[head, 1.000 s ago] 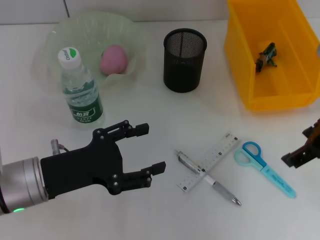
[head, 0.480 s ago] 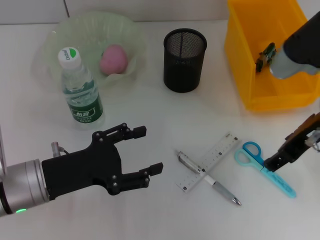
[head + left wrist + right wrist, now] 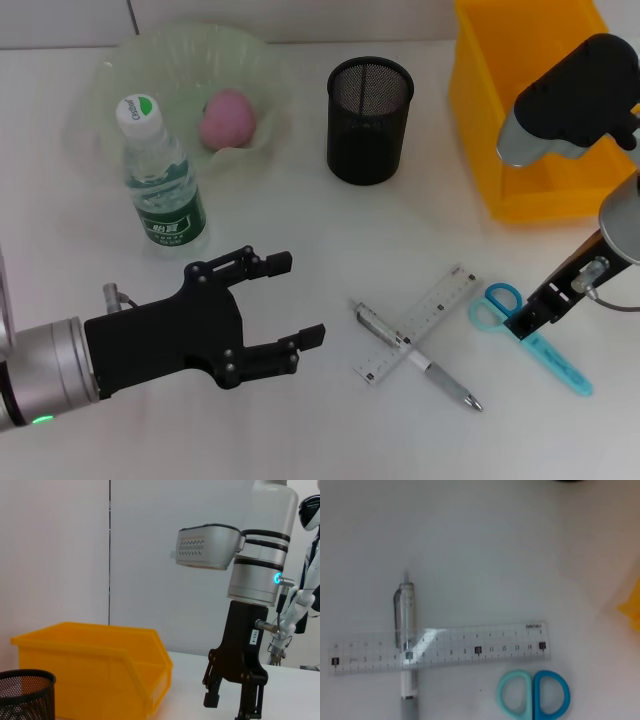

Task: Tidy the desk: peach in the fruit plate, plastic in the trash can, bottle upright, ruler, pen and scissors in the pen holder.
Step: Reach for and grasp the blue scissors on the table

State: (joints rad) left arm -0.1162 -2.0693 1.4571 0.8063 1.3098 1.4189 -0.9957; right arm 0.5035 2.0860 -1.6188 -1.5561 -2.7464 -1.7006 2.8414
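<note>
**Right gripper low over the scissors**

Left gripper (image 3: 285, 310) hovers spread wide, empty, well left of the scissors (image 3: 528, 338). Pen (image 3: 415, 356) and ruler (image 3: 418, 323) lie crossed just left of them. Right gripper (image 3: 527, 317) stands at the handles, fingers parted, gripping nothing.

Black grippers on silver-grey arms

The left gripper (image 3: 287, 300) is matte black with screwed finger links on a silver wrist showing a green light; the right gripper (image 3: 234, 704) has a blue-lit ring and white label.

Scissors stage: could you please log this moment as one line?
right gripper: open above scissors | left gripper: open, idle | ruler, pen: on desk
</note>
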